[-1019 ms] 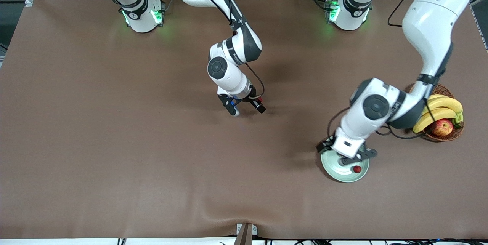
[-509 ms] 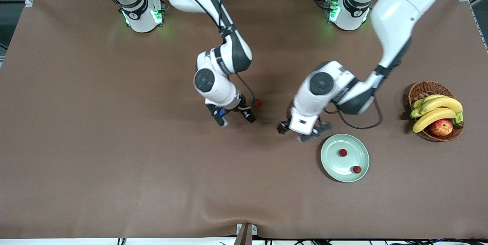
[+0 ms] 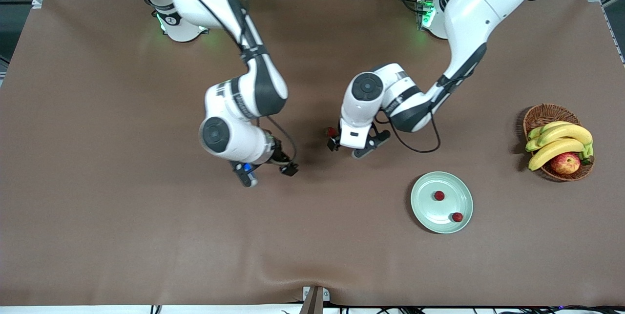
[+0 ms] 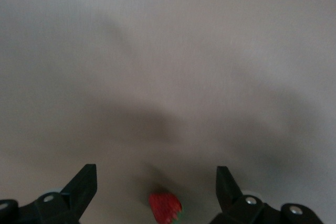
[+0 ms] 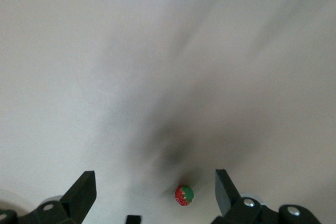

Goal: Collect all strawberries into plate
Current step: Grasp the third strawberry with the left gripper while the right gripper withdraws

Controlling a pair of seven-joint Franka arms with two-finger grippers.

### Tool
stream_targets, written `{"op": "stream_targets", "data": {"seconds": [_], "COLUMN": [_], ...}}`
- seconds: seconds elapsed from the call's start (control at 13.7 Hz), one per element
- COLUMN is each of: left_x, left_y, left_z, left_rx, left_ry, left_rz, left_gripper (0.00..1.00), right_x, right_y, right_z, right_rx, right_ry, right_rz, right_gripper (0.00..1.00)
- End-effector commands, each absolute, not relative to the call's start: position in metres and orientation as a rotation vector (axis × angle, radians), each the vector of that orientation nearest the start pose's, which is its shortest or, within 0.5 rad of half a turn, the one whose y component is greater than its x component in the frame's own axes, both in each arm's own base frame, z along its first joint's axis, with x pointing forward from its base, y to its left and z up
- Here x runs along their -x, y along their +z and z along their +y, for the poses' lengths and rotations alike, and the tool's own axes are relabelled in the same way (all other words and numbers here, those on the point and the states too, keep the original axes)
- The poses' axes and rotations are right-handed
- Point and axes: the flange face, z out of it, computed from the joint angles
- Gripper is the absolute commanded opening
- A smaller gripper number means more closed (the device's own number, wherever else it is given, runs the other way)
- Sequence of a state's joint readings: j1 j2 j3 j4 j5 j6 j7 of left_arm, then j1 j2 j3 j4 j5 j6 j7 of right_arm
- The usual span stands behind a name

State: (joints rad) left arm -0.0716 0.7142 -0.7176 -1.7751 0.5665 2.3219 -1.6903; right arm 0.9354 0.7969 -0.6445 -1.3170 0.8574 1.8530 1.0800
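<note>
The pale green plate (image 3: 420, 206) holds two strawberries (image 3: 439, 196) (image 3: 457, 217). A third strawberry (image 3: 331, 132) lies on the brown table in the middle. My left gripper (image 3: 352, 149) is open and empty, low over the table right beside this berry. In the left wrist view the berry (image 4: 165, 207) lies between the spread fingers (image 4: 84, 182), untouched. My right gripper (image 3: 267, 173) is open and empty over bare table, toward the right arm's end from the berry. The right wrist view (image 5: 155, 179) shows the same berry (image 5: 184, 195) farther off.
A brown wicker basket (image 3: 542, 114) with bananas (image 3: 561, 140) and an apple (image 3: 565, 162) stands at the left arm's end of the table.
My left gripper left the plate, where a second berry now shows, and moved to the loose berry in the middle. My right gripper moved away from that berry, toward the right arm's end.
</note>
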Motion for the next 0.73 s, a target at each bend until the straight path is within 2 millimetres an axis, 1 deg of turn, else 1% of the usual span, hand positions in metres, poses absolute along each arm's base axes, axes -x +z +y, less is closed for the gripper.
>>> {"op": "stream_targets", "data": {"seconds": [0.0, 0.07, 0.15, 0.29, 0.36, 0.44, 0.51, 0.65], "left_x": [-0.491, -0.489, -0.483, -0.476, -0.473, -0.467, -0.462, -0.460], "left_y": [0.234, 0.233, 0.228, 0.221, 0.221, 0.218, 0.216, 0.205], "left_z": [-0.441, -0.444, -0.451, -0.459, -0.462, -0.468, -0.472, -0.479], "left_rx": [2.955, 2.926, 2.907, 2.862, 2.844, 2.835, 2.814, 2.751], "left_ry": [0.026, 0.033, 0.050, 0.066, 0.066, 0.074, 0.076, 0.056], "left_rz": [-1.225, -1.295, -1.333, -1.418, -1.451, -1.459, -1.489, -1.574], "left_gripper": [1.00, 1.00, 1.00, 1.00, 1.00, 1.00, 1.00, 1.00], "right_x": [-0.647, -0.655, -0.660, -0.670, -0.670, -0.671, -0.673, -0.673], "right_y": [0.348, 0.357, 0.361, 0.384, 0.397, 0.404, 0.407, 0.418], "right_z": [0.326, 0.301, 0.280, 0.234, 0.219, 0.203, 0.183, 0.144], "right_rx": [2.586, 2.578, 2.565, 2.608, 2.674, 2.728, 2.760, 2.798], "right_ry": [0.511, 0.532, 0.572, 0.543, 0.499, 0.464, 0.466, 0.499], "right_rz": [1.236, 1.219, 1.209, 1.203, 1.153, 1.123, 1.109, 0.992], "right_gripper": [1.00, 1.00, 1.00, 1.00, 1.00, 1.00, 1.00, 1.00]}}
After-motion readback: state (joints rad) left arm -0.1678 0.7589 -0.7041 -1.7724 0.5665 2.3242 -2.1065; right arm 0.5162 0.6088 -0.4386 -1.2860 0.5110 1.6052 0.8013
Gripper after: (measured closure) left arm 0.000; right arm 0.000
